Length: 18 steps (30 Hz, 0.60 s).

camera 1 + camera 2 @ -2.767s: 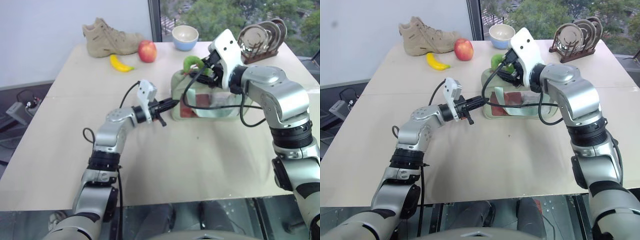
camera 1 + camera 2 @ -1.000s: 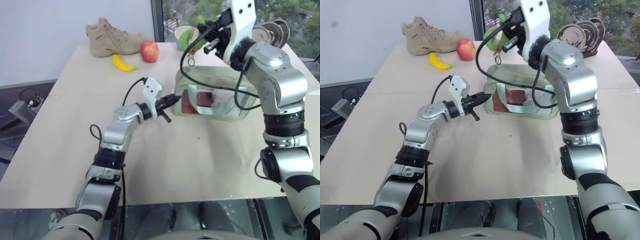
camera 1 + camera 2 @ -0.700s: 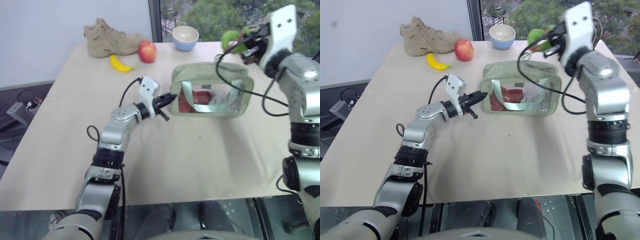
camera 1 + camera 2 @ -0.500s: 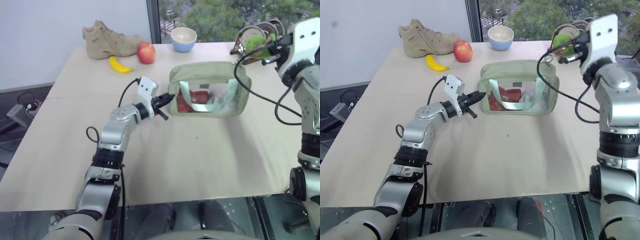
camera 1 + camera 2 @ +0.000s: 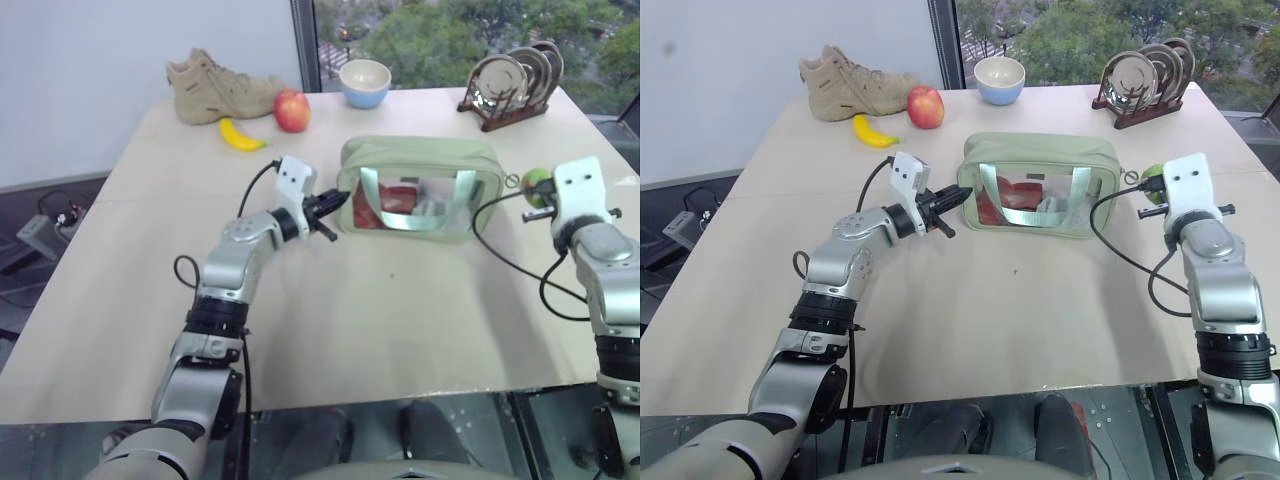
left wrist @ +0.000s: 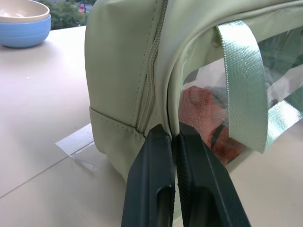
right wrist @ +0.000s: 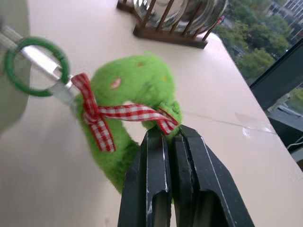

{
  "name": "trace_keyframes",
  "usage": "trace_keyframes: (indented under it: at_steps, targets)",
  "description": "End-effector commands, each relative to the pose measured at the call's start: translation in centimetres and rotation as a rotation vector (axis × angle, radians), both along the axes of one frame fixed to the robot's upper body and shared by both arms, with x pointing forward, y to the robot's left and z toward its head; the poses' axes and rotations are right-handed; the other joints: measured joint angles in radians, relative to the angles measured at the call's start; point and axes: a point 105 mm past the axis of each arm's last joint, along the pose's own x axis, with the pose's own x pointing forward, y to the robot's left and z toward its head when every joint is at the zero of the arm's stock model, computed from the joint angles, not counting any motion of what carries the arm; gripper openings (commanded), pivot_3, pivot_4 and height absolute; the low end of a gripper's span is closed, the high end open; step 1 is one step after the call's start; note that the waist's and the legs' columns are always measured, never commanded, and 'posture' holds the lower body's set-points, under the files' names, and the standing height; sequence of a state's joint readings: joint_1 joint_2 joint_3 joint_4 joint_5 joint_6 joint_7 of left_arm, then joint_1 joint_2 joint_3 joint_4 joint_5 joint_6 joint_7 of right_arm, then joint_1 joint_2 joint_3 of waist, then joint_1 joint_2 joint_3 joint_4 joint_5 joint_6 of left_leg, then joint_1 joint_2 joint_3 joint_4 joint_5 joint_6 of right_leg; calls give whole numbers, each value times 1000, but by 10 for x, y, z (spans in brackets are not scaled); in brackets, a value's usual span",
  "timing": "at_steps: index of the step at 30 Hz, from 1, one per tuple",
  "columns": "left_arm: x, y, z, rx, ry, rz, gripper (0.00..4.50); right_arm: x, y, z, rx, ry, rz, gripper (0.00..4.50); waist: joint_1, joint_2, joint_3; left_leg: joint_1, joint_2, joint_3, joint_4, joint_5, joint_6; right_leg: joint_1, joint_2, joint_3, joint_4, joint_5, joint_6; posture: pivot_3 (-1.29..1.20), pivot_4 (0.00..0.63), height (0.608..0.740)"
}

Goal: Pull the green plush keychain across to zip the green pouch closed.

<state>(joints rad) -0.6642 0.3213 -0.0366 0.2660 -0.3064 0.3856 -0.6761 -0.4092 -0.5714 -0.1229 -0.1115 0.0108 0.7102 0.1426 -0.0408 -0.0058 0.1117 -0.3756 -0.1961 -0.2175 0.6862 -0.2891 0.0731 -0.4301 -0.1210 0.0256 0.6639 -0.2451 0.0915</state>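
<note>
trees show through the window behind the pale table (image 5: pixel 330 300). the green pouch (image 5: pixel 420 158) stands upright in the middle of it, with its see-through side and strap facing the robot, and red things inside.

the left hand (image 6: pixel 174 137) is squeezed shut on the end seam of the pouch, right beside the zipper. the blue bowl (image 6: pixel 23 21) sits on the table beyond this hand.

the right hand (image 7: pixel 171 135) is at the other end of the pouch, just past it. its two black fingers are pinched tight on the green plush keychain (image 7: pixel 132 90). the fuzzy charm has a red and white checked ribbon, and a green ring joins it to a metal pull toward the pouch.

far past the left hand are a tan boot (image 5: pixel 222 82), a banana (image 5: pixel 240 136) and an apple (image 5: pixel 291 110). past the right hand is a rack of plates (image 5: pixel 512 82).
</note>
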Motion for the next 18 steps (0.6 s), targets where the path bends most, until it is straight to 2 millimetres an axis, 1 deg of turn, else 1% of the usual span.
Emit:
trace_keyframes:
  at_steps: [1, 9, 13, 16, 18]
  targets:
    - [5, 20, -6, 9, 31, 75, 0, -1, -4, -8, -53, 9, -28, 31, 0, 0, 0, 0, 0, 0, 0, 0, 0, 0, 0, 0, 0, 0, 0, 0, 150, 740]
    - [4, 18, -5, 3, 29, 69, 0, 6, 0, -28, -76, 58, -6, 31, 0, 0, 0, 1, 0, 1, -1, 0, 0, 0, 1, 1, 0, 0, 0, 0, 150, 740]
    - [5, 19, -7, 8, 30, 71, 0, 11, 3, -38, -126, 107, 32, 31, 0, 0, 0, 1, 0, 1, -1, 0, 0, 0, 1, 1, -1, 0, 0, 0, 150, 740]
    - [4, 19, -6, 0, 24, 68, 0, 16, 5, -37, -139, 103, 49, 31, 0, 0, 0, 1, 0, 1, -1, 0, 0, 1, 1, 1, -1, 0, 0, 0, 150, 740]
    - [2, 17, -3, -10, 12, 57, 0, 19, 4, -31, -127, 75, 56, 31, 0, 0, 0, 1, 0, 1, -1, 0, 0, 1, 1, 1, -1, 0, 0, 0, 150, 740]
